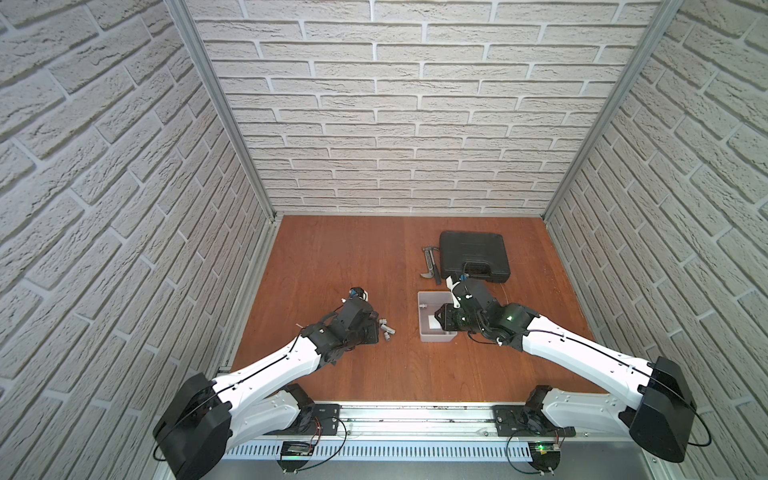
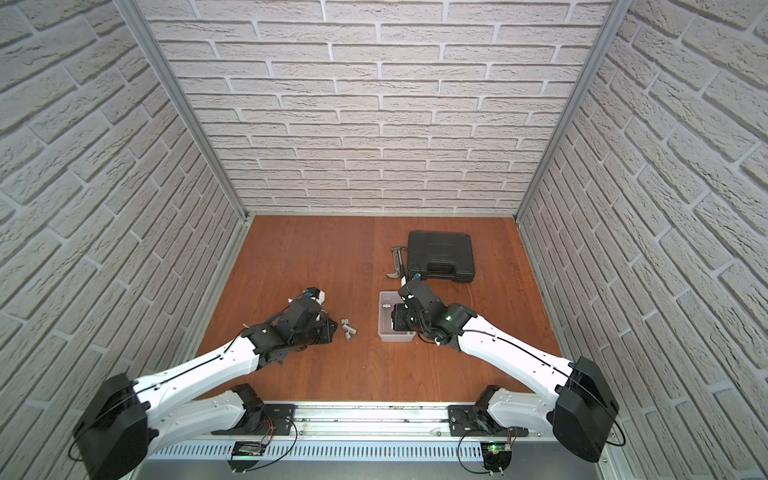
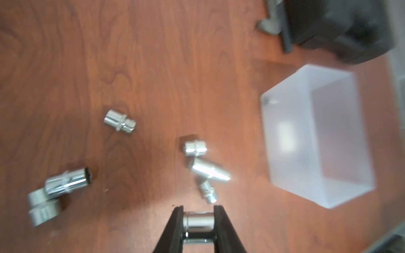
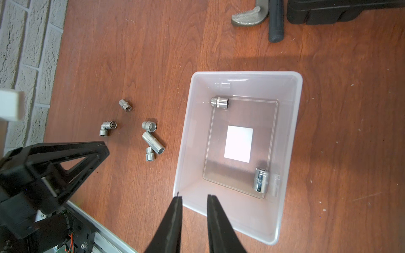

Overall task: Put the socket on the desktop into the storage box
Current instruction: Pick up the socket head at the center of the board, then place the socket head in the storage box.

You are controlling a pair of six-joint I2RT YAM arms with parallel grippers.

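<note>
In the left wrist view my left gripper (image 3: 199, 208) is shut on a shiny chrome socket (image 3: 198, 220), held crosswise between the black fingers just above the desktop (image 1: 332, 257). Several more sockets (image 4: 152, 142) lie loose on the wood to the left of the storage box (image 4: 186, 131), and they show in both top views (image 1: 386, 326) (image 2: 349, 328). The translucent storage box (image 1: 420, 320) has a white square on its floor and holds two sockets (image 4: 220, 102) (image 4: 260, 180). My right gripper (image 4: 193, 197) hangs open and empty over the box's near rim.
A black handled tool case (image 1: 473, 255) sits behind the box, with a grey metal tool with a black handle (image 1: 430, 266) beside it. Brick-pattern walls close the left, right and back sides. The arms' metal base rail (image 1: 415, 415) runs along the front edge.
</note>
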